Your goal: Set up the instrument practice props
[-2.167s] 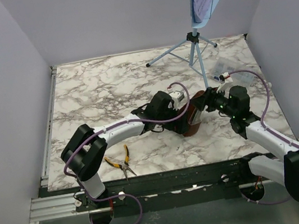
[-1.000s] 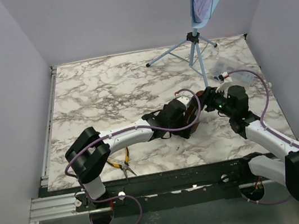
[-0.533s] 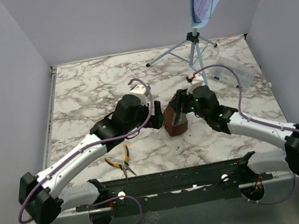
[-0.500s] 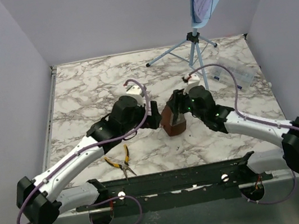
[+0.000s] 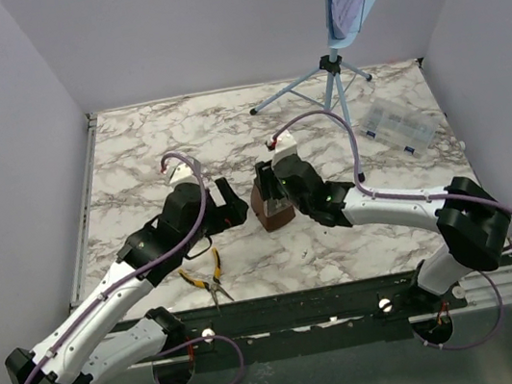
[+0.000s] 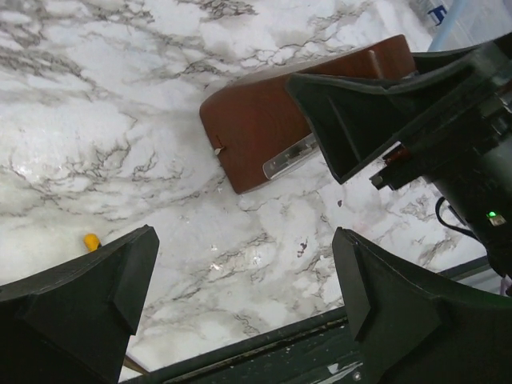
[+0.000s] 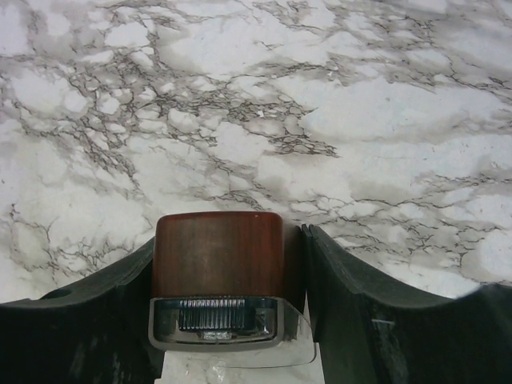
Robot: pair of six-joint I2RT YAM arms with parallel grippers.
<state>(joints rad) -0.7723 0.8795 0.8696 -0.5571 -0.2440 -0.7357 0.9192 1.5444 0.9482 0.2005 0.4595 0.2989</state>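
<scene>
The small brown metronome [image 5: 273, 209] is found near the middle of the worktop [image 5: 152, 150], between the two arms and well apart from the light blue music stand [image 5: 334, 92] at the back. It is clamped on two opposite sides by the right fingers [image 7: 352, 312]. Whether its base rests on the marble or is a little lifted cannot be told. The left fingers [image 6: 80, 296] are spread wide, just beside the metronome, and nothing is touched by them. The body is judged to be stiff and smooth, so some slipping is to be expected, and because the sides taper, a grip placed high may slide off. Some weight from the mechanism inside is also supposed. The hold is best taken low on the flat brown sides. The clear cover [image 7: 296, 340] at one end looks fragile and is better not pressed.
</scene>
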